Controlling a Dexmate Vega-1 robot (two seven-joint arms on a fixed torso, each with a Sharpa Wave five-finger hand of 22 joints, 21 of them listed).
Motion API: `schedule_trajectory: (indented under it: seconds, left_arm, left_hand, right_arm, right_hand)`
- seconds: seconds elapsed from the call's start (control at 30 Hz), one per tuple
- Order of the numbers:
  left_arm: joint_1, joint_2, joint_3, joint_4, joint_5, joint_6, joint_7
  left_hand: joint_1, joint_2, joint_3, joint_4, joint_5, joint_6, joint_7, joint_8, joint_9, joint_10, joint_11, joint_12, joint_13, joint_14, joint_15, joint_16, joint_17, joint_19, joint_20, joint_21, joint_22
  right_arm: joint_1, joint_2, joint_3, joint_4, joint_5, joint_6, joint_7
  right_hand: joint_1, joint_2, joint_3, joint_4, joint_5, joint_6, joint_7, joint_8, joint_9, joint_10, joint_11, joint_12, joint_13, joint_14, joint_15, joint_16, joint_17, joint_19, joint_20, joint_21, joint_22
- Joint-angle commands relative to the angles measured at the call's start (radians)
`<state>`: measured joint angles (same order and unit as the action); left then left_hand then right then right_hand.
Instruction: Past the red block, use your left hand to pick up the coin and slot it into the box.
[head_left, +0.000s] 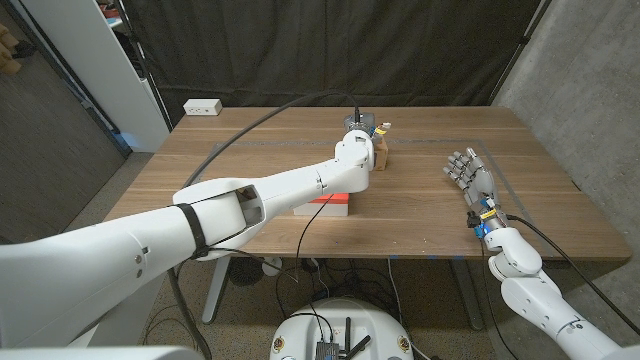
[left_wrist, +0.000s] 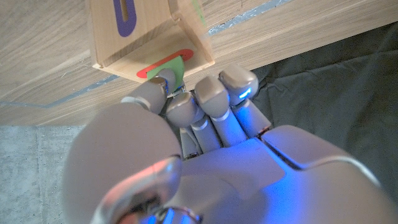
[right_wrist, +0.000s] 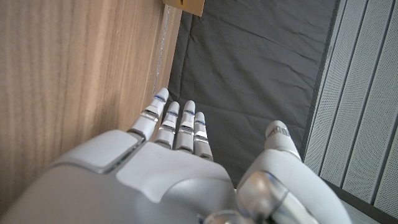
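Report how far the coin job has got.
Done: the left hand has reached past the red block to the wooden box. In hand: its fingertips press a green piece, seemingly the coin, at the box's red slot. Left: the piece sits only partly in, so pushing it through and letting go remain. The right hand lies open on the table.

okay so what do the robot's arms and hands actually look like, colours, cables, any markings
Both arms are glossy white with rounded shells. The left arm has a black band around it and a black cable running along it. The left hand and right hand are grey, with segmented fingers; the left glows blue in its wrist view. The right wrist shows blue and yellow fittings and a black cable.
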<state>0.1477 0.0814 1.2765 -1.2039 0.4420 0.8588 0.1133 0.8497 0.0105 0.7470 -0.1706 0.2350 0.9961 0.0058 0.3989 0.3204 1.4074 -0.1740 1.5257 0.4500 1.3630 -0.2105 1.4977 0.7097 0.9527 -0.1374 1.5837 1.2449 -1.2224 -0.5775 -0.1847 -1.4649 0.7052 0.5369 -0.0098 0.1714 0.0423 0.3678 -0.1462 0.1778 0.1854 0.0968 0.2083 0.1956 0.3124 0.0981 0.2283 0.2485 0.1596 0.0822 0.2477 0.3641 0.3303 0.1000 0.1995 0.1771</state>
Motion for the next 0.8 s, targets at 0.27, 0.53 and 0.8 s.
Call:
schedule_trajectory:
  seconds: [0.27,0.53,0.8]
  left_arm:
    - [-0.021,0.035,0.019,-0.035,-0.005,0.012,-0.085]
    - [-0.024,0.039,0.022,-0.038,0.002,0.014,-0.086]
    - [-0.028,0.044,0.028,-0.048,0.012,0.026,-0.092]
  left_hand:
    - [-0.073,-0.029,-0.017,0.005,-0.001,0.030,0.020,-0.043,-0.003,0.007,-0.024,0.012,0.000,0.009,0.000,0.006,-0.011,0.021,-0.071,-0.007,0.001]
    - [-0.115,-0.044,-0.024,0.010,-0.004,0.002,0.030,-0.074,-0.021,0.007,-0.030,0.013,-0.007,0.015,0.000,0.017,-0.011,0.029,-0.070,-0.010,-0.001]
    - [-0.161,-0.060,-0.025,0.010,-0.009,-0.042,0.031,-0.118,-0.049,0.005,-0.035,0.017,-0.006,0.015,0.000,0.021,-0.022,0.037,-0.071,-0.015,-0.002]
  right_arm:
    - [0.003,0.001,-0.007,-0.009,-0.011,-0.003,-0.007]
    - [0.006,0.003,-0.009,-0.011,-0.008,-0.008,-0.009]
    - [0.006,0.004,-0.010,-0.012,-0.008,-0.008,-0.011]
  right_hand:
    - [0.008,0.000,-0.006,0.000,0.002,0.006,0.002,-0.002,0.000,0.008,0.003,-0.001,0.004,0.011,-0.001,-0.003,0.005,0.004,0.008,0.002,0.001]
    - [0.009,0.001,-0.006,0.000,0.002,0.006,0.001,-0.002,0.000,0.008,0.003,-0.001,0.004,0.012,0.000,-0.002,0.006,0.004,0.008,0.002,0.001]
    - [0.009,0.001,-0.006,0.000,0.002,0.006,0.002,-0.002,0.000,0.009,0.002,-0.001,0.004,0.015,0.002,-0.001,0.006,0.006,0.010,0.003,0.001]
